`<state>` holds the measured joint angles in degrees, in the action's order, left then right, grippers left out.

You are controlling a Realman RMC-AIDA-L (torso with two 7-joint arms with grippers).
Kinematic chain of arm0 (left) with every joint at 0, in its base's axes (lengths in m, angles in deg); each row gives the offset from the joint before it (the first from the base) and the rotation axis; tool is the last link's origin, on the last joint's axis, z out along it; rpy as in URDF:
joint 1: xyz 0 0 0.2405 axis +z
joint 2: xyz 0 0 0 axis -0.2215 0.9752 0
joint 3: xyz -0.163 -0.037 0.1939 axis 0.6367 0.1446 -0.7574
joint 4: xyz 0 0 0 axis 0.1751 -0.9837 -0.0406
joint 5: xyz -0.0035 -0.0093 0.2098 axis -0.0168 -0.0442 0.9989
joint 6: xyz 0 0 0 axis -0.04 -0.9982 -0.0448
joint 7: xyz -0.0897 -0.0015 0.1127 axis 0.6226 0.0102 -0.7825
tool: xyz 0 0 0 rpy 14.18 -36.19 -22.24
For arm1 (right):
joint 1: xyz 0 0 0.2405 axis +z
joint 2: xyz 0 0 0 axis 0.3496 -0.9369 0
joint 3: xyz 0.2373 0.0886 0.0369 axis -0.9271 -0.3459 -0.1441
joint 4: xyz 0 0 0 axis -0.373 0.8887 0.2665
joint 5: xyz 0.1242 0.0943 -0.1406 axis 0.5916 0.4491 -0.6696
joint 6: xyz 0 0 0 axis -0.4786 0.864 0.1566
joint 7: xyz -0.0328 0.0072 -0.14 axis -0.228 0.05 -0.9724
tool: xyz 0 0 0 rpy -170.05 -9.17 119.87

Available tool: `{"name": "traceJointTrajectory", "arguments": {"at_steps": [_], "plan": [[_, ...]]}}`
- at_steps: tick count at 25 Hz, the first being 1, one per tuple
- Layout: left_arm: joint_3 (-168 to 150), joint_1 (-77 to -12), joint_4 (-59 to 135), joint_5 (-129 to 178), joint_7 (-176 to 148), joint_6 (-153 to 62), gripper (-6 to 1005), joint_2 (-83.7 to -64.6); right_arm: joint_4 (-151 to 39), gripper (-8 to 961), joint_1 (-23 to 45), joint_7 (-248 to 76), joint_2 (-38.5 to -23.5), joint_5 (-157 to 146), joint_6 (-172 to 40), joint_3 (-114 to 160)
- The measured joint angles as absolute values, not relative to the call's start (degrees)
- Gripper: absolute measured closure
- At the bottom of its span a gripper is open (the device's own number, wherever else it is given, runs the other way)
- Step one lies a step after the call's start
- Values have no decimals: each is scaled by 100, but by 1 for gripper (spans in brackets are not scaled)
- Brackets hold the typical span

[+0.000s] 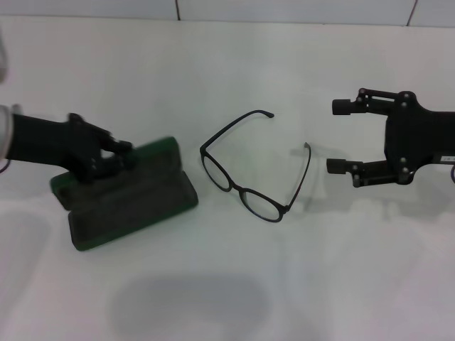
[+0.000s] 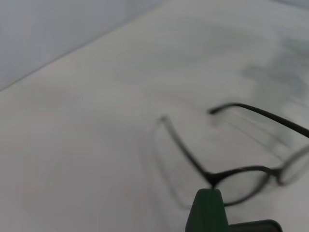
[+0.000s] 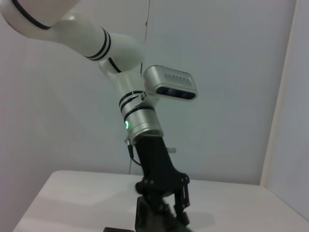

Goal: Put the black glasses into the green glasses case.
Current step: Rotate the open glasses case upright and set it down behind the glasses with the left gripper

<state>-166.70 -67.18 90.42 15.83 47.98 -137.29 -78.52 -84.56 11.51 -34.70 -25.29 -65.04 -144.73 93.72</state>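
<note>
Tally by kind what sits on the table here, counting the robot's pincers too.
Glasses: 1, the black glasses, unfolded on the white table.
Cases: 1, the green glasses case, open.
Pincers: 2, the left pincer at the case lid, the right pincer open beside the glasses.
Total: 4.

Glasses [image 2: 241,171] lie open on the white table [image 2: 96,145], temples pointing away, blurred. A green case [image 2: 208,212] edge pokes up just before the frame.
</note>
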Motion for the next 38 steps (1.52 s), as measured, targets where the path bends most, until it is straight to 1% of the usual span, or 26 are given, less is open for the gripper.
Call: {"name": "traceJointTrajectory", "arguments": {"at_steps": [4,8,19,23,29,32,35,38], "plan": [[-16671,-6924,8850,1747,4443,-13710,785,-7875,-8459,114,1126,-3476,-2543,-6506,-14477,9362],[-16669,-7185,8673,1274,4454,-13668,786,-7876,-8460,114,1046,-3540,-2577,-6507,-14477,9251],[-16669,-7853,7868,1291,4160,-13173,789,-7882,-8493,115,593,-3686,-2643,-6506,-14703,8840],[-16669,-8001,7682,1342,4116,-13034,790,-7884,-8510,115,497,-3700,-2672,-6506,-14770,8711],[-16668,-7992,7777,1445,4120,-12816,791,-7845,-8520,115,413,-3697,-2682,-6502,-14792,8678],[-16669,-7978,7865,1549,4124,-12826,791,-7856,-8521,115,391,-3681,-2673,-6508,-14794,8635],[-16669,-7937,8014,1368,4121,-13036,791,-7865,-8521,115,390,-3666,-2645,-6508,-14794,8630],[-16669,-7832,8071,1012,4080,-13408,792,-7826,-8521,115,420,-3669,-2636,-6508,-14794,8629]]}}
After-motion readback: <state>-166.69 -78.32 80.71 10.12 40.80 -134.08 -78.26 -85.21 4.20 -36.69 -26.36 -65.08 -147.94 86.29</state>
